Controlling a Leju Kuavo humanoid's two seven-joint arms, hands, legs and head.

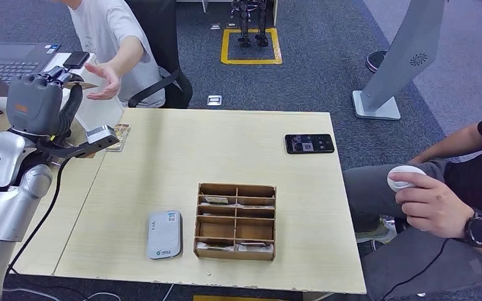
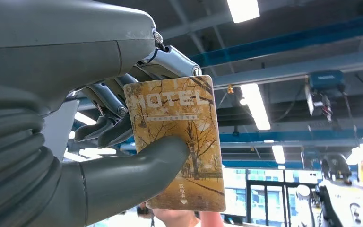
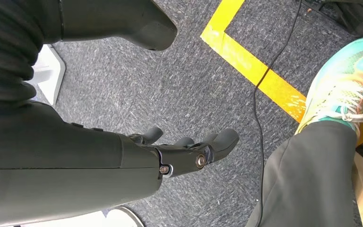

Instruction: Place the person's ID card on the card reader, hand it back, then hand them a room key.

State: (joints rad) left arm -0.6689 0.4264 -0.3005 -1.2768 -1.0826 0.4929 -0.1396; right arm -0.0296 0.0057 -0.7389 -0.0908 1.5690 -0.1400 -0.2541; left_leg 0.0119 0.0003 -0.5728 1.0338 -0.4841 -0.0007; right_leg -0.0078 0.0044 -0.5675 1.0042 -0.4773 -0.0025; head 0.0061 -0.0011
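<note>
1. My left hand (image 1: 50, 94) is raised past the far left corner of the bench (image 1: 163, 163), thumb and fingers pinching the room key (image 2: 177, 142), a card printed "HOTEL" over an autumn tree scene.
2. In the left wrist view my thumb (image 2: 137, 175) presses across the card's face; the darker fingers (image 2: 106, 118) back it from behind.
3. A person's hand (image 1: 103, 81) in a white sleeve is held palm-open just beyond the room key, close to it; I cannot tell whether they touch.
4. The card reader (image 1: 164, 234), a flat white-grey box, lies on the bench just left of the wooden organiser (image 1: 236, 221), well apart from my left hand.
5. The wooden organiser is divided into compartments; cards lie in a few of them.
6. A black phone (image 1: 309, 143) lies on the bench beyond the organiser, toward the far right corner.
7. More cards (image 1: 120, 135) rest at the bench's far left edge, below my left hand.
8. My right hand (image 3: 189, 151) hangs over grey carpet, fingers loosely curled and holding nothing, near a yellow floor line (image 3: 250, 66) and a person's teal shoe (image 3: 345, 80).
9. A second person (image 1: 452, 200) sits right of the bench, holding a white device.
</note>
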